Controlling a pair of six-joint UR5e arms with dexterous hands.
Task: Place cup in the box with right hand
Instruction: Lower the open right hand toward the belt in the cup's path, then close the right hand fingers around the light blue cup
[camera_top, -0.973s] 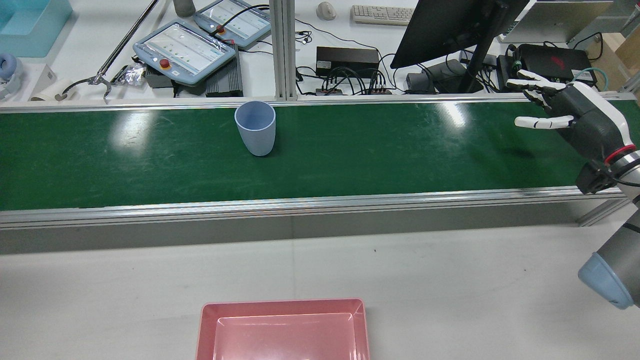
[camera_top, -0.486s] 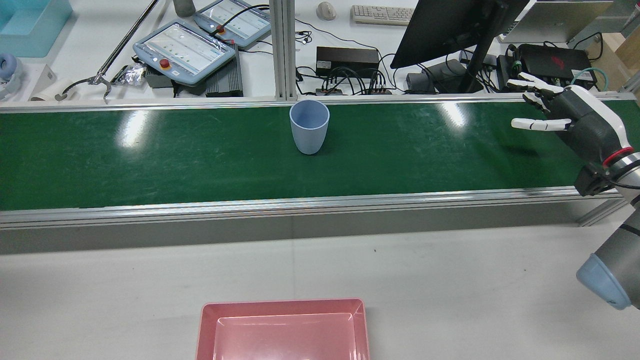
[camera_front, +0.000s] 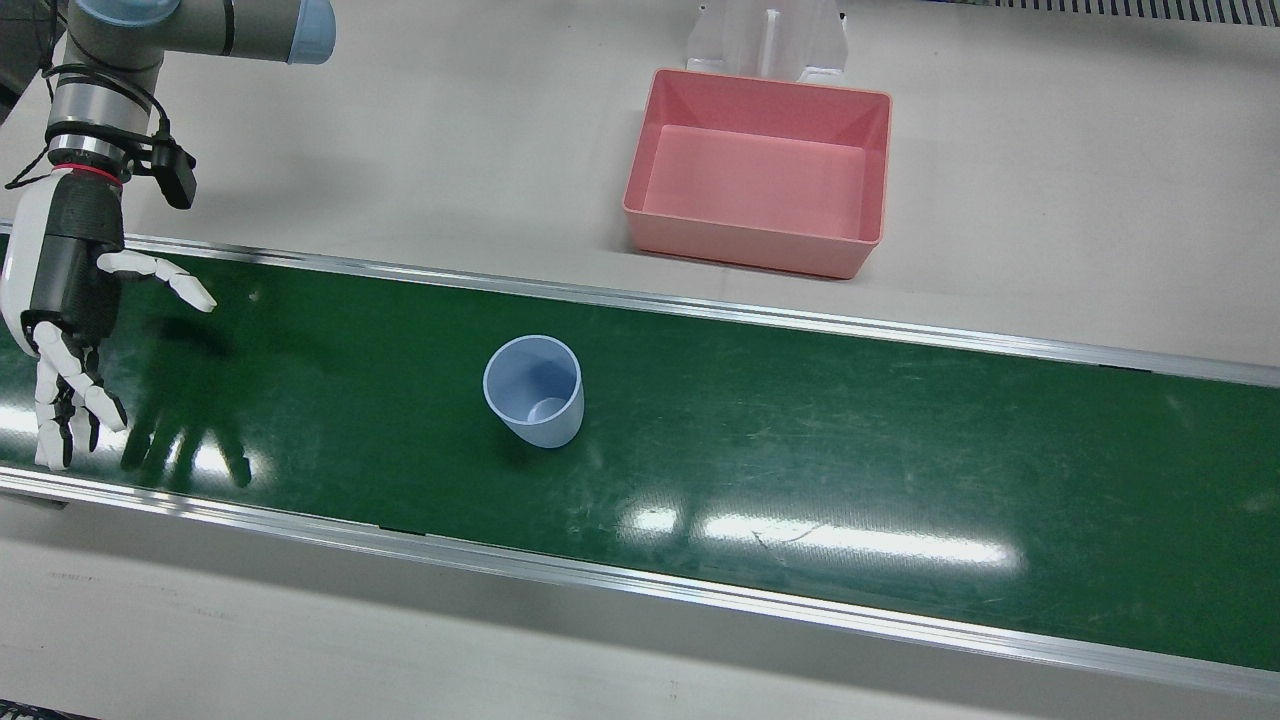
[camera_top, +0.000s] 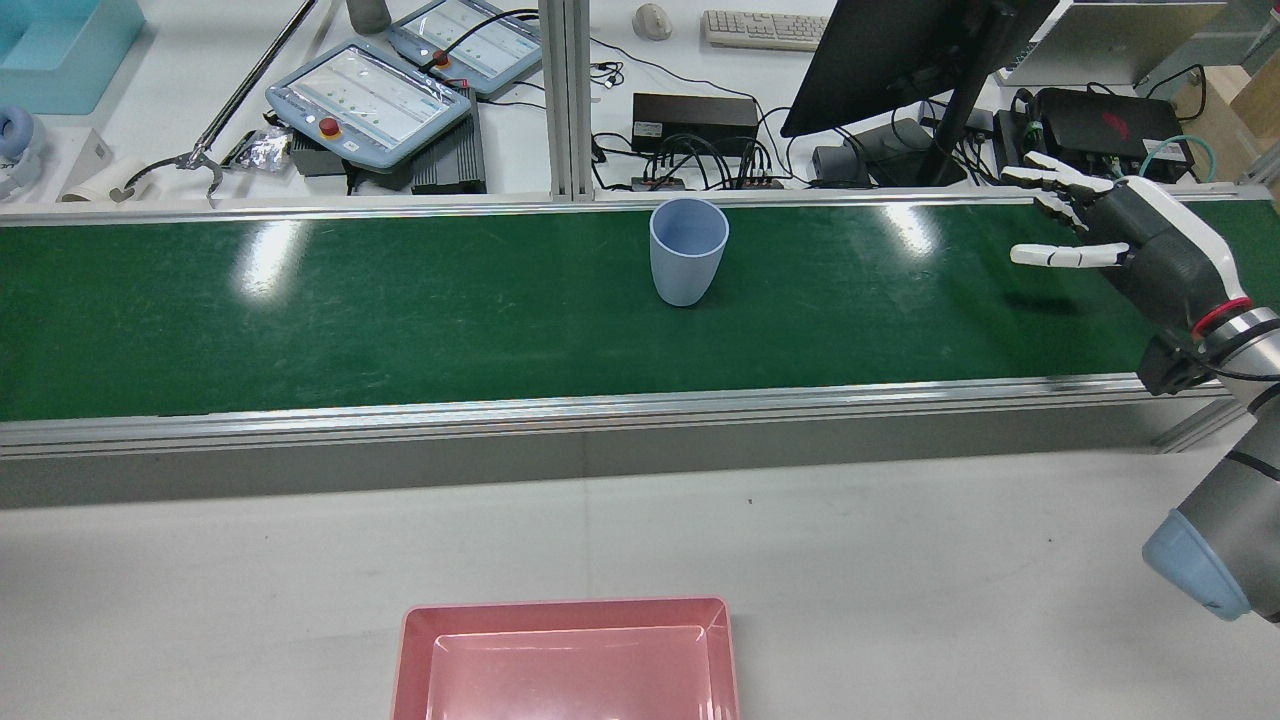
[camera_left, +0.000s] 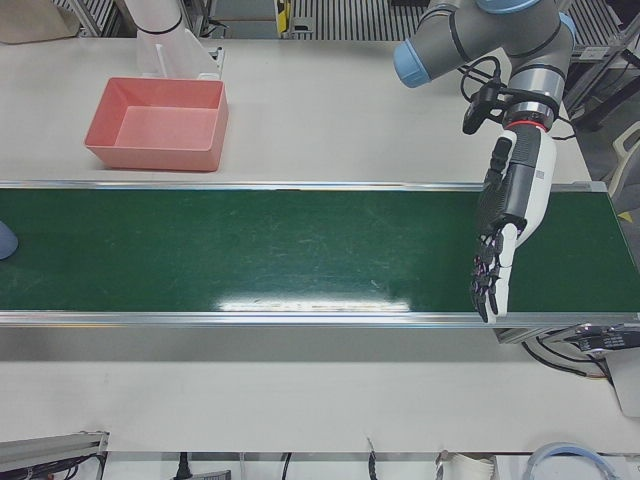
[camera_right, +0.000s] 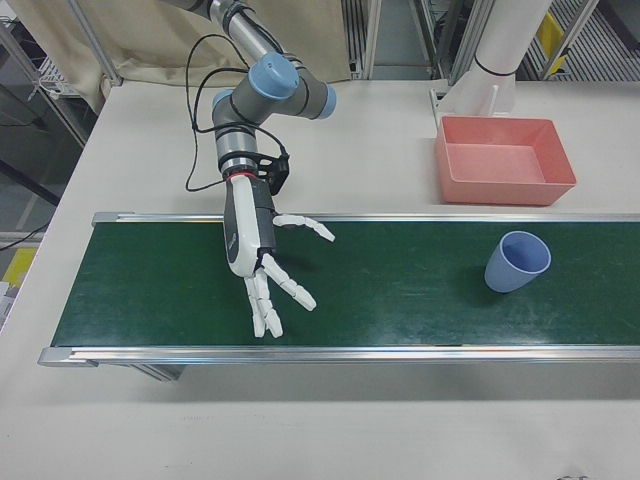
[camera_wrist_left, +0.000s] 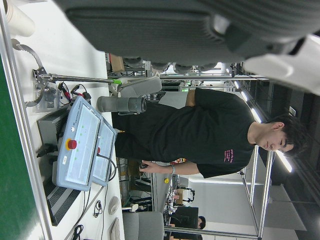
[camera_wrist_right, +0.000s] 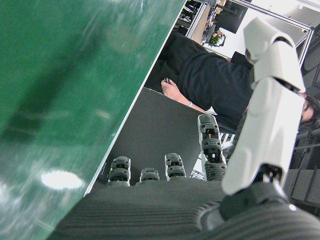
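A light blue cup (camera_top: 687, 250) stands upright on the green belt (camera_top: 300, 320), near its far edge in the rear view. It also shows in the front view (camera_front: 535, 390), the right-front view (camera_right: 517, 262) and at the left edge of the left-front view (camera_left: 4, 241). My right hand (camera_top: 1110, 235) hovers over the belt well to the right of the cup, open and empty, fingers spread toward it; it also shows in two other views (camera_front: 70, 320) (camera_right: 262, 262). The pink box (camera_top: 565, 660) sits empty on the white table. My left hand (camera_left: 505, 225) is open over the belt's other end.
The belt has raised aluminium rails (camera_top: 600, 410) along both sides. Behind it in the rear view are teach pendants (camera_top: 370, 95), a monitor (camera_top: 900, 50) and cables. The box also shows in the front view (camera_front: 760, 170) beside a white pedestal (camera_front: 768, 40).
The cup has travelled to the right along the belt, toward my right hand. My right hand has shifted slightly left and lower, still open.
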